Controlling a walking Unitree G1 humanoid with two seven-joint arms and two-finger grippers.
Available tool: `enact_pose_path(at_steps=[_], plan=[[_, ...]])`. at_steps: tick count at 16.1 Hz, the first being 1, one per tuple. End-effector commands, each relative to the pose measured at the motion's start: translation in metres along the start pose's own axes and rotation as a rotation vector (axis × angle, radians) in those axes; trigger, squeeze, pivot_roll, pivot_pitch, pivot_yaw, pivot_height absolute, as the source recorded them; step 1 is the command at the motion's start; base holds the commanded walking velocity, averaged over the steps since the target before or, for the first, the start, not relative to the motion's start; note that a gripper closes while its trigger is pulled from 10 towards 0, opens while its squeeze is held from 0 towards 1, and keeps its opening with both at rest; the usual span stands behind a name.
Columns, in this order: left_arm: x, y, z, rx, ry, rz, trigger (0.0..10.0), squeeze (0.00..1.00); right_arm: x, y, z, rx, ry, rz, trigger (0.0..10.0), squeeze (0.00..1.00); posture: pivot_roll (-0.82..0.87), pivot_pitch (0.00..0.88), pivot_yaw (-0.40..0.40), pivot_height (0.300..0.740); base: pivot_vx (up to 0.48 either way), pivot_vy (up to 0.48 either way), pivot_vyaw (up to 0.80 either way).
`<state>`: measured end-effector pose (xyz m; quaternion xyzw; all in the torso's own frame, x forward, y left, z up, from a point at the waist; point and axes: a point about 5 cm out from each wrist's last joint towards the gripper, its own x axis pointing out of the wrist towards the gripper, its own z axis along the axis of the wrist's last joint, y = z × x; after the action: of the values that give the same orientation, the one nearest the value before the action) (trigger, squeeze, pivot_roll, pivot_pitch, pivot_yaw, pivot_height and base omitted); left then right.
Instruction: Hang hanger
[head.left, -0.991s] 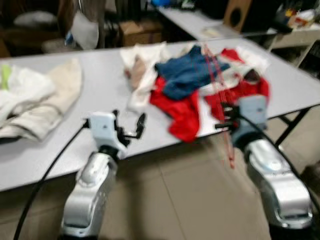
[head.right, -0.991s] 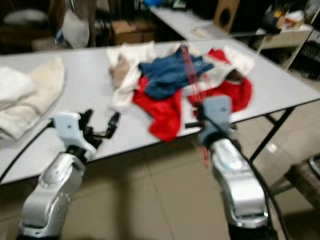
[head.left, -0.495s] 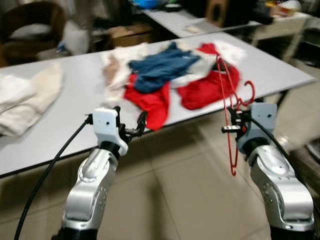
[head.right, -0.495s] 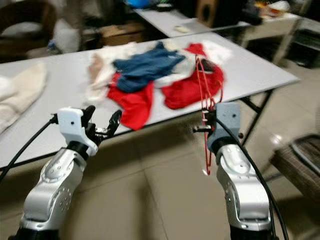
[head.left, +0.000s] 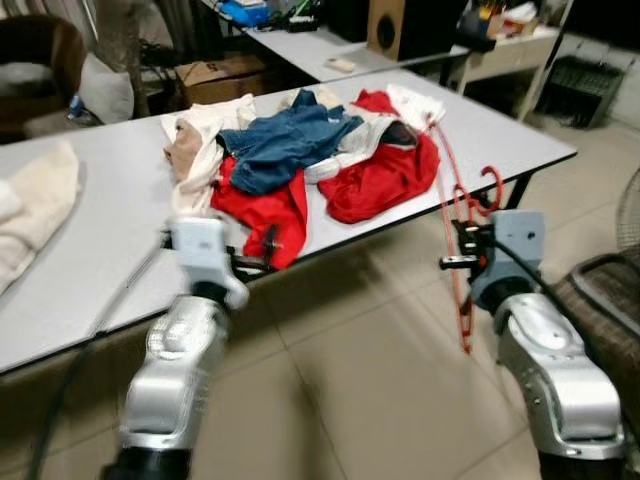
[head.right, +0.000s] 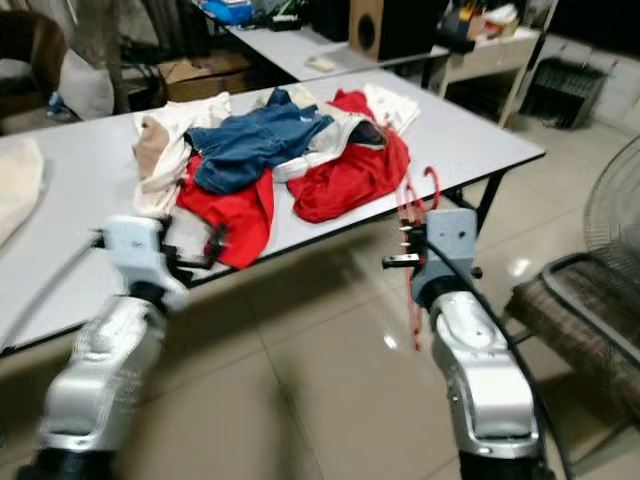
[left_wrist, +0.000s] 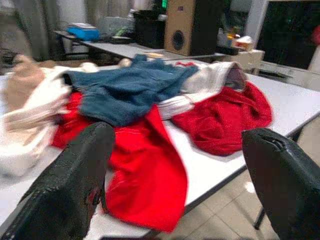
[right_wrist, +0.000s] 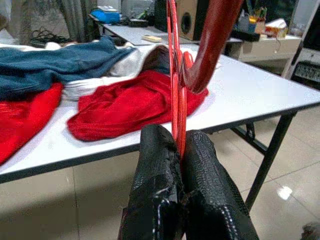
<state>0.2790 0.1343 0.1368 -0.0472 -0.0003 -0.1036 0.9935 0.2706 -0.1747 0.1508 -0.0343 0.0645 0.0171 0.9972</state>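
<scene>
Red hanger (head.left: 462, 235): thin red wire-like frame with a thicker glossy red hook (right_wrist: 212, 42) at the side, hanging turned on its side with one end up, its lower end dangling toward the tiled floor (head.left: 370, 380). Right tool (right_wrist: 179, 150) clamped on the hanger's thin frame just below the hook, fingers (right_wrist: 205, 185) pressed together with the red strands between them. Hanger is off the counter (head.left: 500, 140), just in front of its front edge, near the right corner; upper part of frame overlaps the counter edge in the eye views, contact unclear.

Left tool (head.left: 255, 262) held out in front of the counter's front edge, fingers (left_wrist: 75, 185) wide apart, holding nothing, pointing at the clothes pile.

On the counter: red garment (head.left: 385, 175), blue denim piece (head.left: 285, 140) on top of the pile, another red cloth (head.left: 265, 205) draped to the front edge, white and beige cloths (head.left: 195, 145) at the pile's left. Beige towel (head.left: 40, 210) further left on the counter, apart from the pile. Wooden speaker (head.right: 375, 25) behind the counter.
</scene>
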Motion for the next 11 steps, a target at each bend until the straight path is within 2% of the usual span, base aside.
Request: enact_pose_path(at_steps=[1,3,6,11], plan=[[0.0,0.009,0.002,0.024,-0.006,0.029,10.0,0.0,0.002,0.005,0.003,0.001,-0.009,0.027,10.0,0.0,-0.05,0.0,0.025,0.74,0.409,0.0,0.0],[0.0,0.009,0.002,0.023,-0.012,0.032,10.0,0.0,0.002,0.005,0.004,-0.006,-0.014,0.045,10.0,0.0,-0.05,0.0,0.02,0.74,0.411,0.0,0.0],[0.002,0.008,0.004,0.03,-0.035,0.041,10.0,0.0,0.004,0.005,0.006,-0.018,-0.029,0.062,10.0,0.0,-0.06,0.0,0.018,0.74,0.41,0.0,-0.8],[0.01,0.007,0.003,0.094,-0.033,0.001,10.0,0.0,0.0,0.0,0.005,-0.048,-0.035,0.047,10.0,0.0,-0.09,0.0,0.037,0.74,0.398,0.0,0.0]])
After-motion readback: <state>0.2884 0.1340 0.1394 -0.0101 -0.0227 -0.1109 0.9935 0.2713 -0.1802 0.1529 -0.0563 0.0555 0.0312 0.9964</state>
